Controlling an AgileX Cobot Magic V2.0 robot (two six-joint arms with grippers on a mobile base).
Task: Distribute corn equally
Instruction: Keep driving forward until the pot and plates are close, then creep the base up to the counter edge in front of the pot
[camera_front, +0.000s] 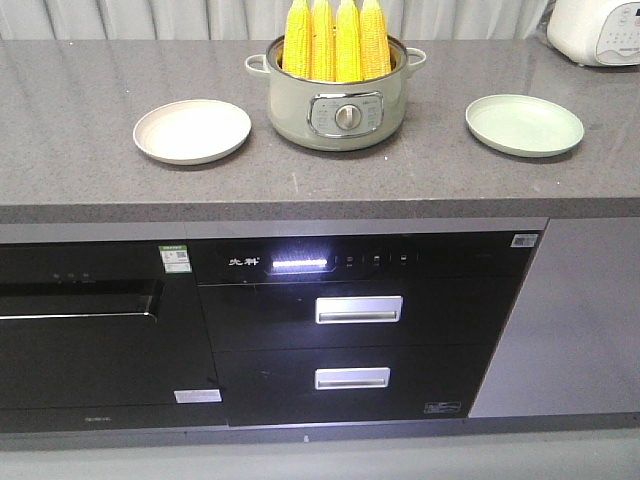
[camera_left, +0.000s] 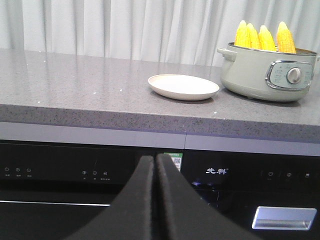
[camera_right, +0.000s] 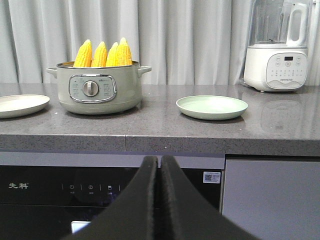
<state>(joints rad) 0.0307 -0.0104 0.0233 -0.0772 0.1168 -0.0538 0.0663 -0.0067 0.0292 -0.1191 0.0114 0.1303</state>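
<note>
Several yellow corn cobs (camera_front: 335, 40) stand upright in a pale green electric pot (camera_front: 335, 105) at the back middle of the grey counter. The corn (camera_left: 262, 37) and pot (camera_left: 267, 75) show at the right of the left wrist view, and the corn (camera_right: 103, 54) and pot (camera_right: 97, 90) at the left of the right wrist view. A cream plate (camera_front: 192, 131) lies left of the pot, a green plate (camera_front: 524, 125) right of it; both are bare. My left gripper (camera_left: 154, 159) and right gripper (camera_right: 159, 160) are shut on nothing, low in front of the counter edge.
A white appliance (camera_front: 598, 30) stands at the counter's back right corner, seen as a blender-like machine (camera_right: 277, 47) in the right wrist view. Below the counter (camera_front: 80, 150) are black built-in appliances with drawer handles (camera_front: 358, 310). White curtains hang behind.
</note>
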